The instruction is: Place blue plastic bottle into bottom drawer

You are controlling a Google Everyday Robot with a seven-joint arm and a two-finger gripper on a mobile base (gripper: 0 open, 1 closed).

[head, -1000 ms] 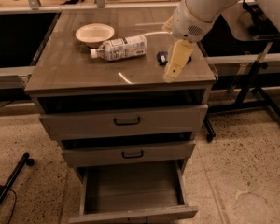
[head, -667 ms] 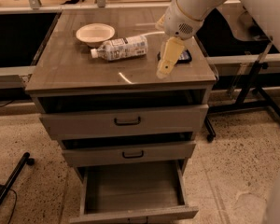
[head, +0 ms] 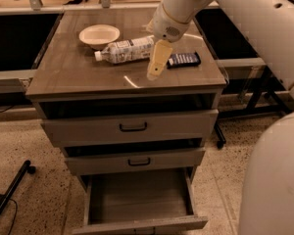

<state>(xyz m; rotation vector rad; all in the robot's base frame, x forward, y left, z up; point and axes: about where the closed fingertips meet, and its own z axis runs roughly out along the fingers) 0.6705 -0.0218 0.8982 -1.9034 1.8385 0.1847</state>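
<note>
The blue plastic bottle (head: 125, 50) lay on its side on the tabletop (head: 83, 77), cap pointing left, just on the near side of a pale bowl (head: 99, 35). A dark blue packet (head: 183, 59) lay flat to the right of the bottle. Between the two, the hand (head: 154, 71) hung from the white arm (head: 181, 9) that came in from the upper right. Its tan tip pointed down over the bare wood in front of the bottle's right end.

Below the tabletop, the top drawer (head: 132, 127) and the middle drawer (head: 137, 161), both with black handles, stood slightly pulled out. The bottom drawer (head: 137, 197) was drawn far out toward the near side, and its floor showed.

The hand showed as a single tan shape, so I could not tell whether it was apart or together. Its upper part overlapped the bottle's right end, and whether the two touched could not be made out. The bottom drawer's front was cut off by the lower edge of the view. The robot's white body (head: 277, 180) covered the lower right corner.

A second earlier the hand had been further right, over the packet and hiding most of it. It had since moved left toward the bottle, leaving the packet in plain view. The bottle, bowl and drawers lay as before.
</note>
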